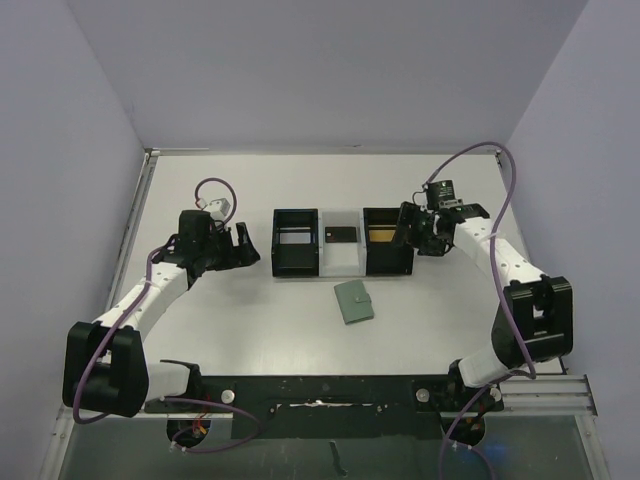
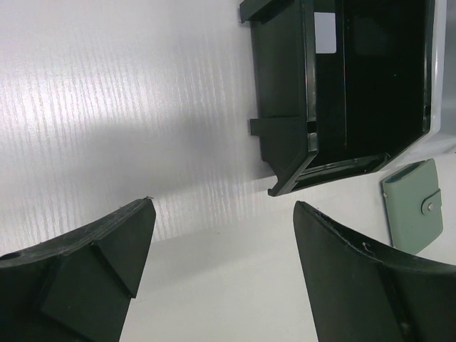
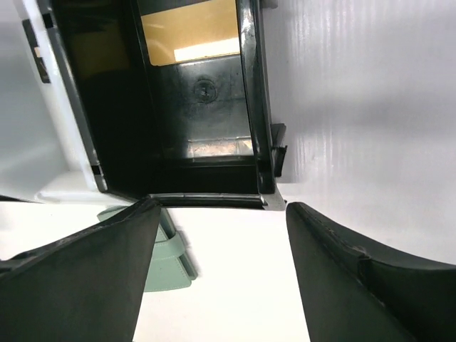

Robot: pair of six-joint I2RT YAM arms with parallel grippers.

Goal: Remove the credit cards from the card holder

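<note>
- The card holder [image 1: 354,302] lies flat and folded shut on the table [image 1: 250,330]. It sits just in front of the row of three boxes, touching none of them, about midway between the two arms.
- Its long axis runs roughly from the far side to the near side, with the near end swung a little toward the robot's right. The snap tab [image 2: 429,206] sits on the right long edge.
- The gold-orange card [image 1: 380,236] lies inside the right black box [image 1: 388,268], and the black card [image 1: 342,235] lies in the pale middle box [image 1: 342,262].
- A small pale rectangle shows inside the left black box [image 1: 297,262] in the left wrist view; whether it is a card cannot be told.
- The left arm [image 1: 150,290] slants from its base forward and inward, with its wrist turned toward the boxes.
- The left gripper [image 2: 224,206] hangs just beside the left black box's outer wall, pointing at it. Its jaws stand wide apart over bare table and hold nothing.
- The right arm [image 1: 500,255] bends at the elbow near the table's right edge and reaches inward.
- The right gripper [image 3: 222,206] is close to the right black box's outer side, facing its opening. Its jaws are spread and hold nothing.
- In the right wrist view, one corner of the card holder shows past a finger.
</note>
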